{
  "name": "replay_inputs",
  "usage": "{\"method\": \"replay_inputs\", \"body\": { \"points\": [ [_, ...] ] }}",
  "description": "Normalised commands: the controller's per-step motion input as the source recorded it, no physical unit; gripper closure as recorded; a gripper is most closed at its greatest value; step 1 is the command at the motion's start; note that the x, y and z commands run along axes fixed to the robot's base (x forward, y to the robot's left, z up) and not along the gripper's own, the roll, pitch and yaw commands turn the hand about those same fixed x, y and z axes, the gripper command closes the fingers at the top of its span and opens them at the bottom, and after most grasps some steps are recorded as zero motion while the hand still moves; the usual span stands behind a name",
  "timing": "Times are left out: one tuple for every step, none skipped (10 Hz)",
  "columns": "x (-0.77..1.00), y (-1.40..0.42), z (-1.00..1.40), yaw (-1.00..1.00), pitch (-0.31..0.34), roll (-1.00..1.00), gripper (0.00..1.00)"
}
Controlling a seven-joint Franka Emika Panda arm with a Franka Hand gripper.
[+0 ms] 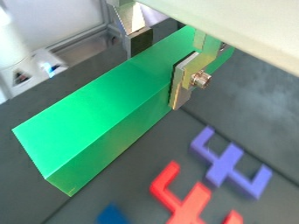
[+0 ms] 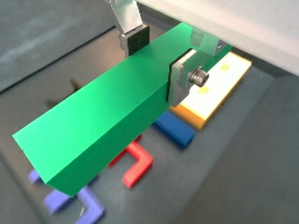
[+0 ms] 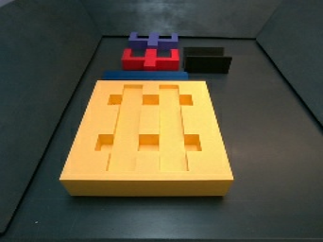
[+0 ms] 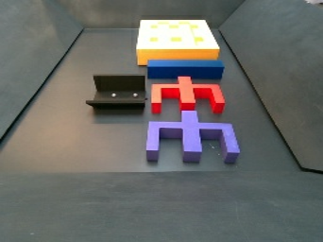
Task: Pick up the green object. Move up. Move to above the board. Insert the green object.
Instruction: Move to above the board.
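My gripper [image 2: 158, 57]: pinching the green bar [image 2: 100, 118] near its middle, up high.
Board [image 2: 216, 87]: lying off to one side of my fingers.
Risk: the long bar might be tipping and missing its groove.

You are looking at a lab test cell: dark grey walls box in a bare dark floor [image 4: 51, 123]. Beside the board [image 3: 147, 132] stand the fixture [image 4: 116, 93] and plain coloured blocks, while the gripper [image 2: 158, 54] clamps the green object [image 2: 100, 118].

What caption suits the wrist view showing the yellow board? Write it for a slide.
Gripper shut on the green object, held to one side of the board.
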Motion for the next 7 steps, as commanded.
{"method": "replay_inputs", "body": {
  "points": [
    [0.64,-1.40,0.16,-0.01,0.152,-0.03,1.00],
    [0.64,-1.40,0.16,0.01,0.168,0.02,1.00],
    [0.66,-1.40,0.17,0.00,0.163,0.00,1.00],
    [0.68,-1.40,0.17,0.01,0.161,0.01,1.00],
    [0.70,-1.40,0.18,0.01,0.147,0.00,1.00],
    [0.72,-1.40,0.18,0.01,0.150,0.03,1.00],
    [0.55,-0.99,0.13,0.01,0.159,0.04,1.00]
  ]
}}
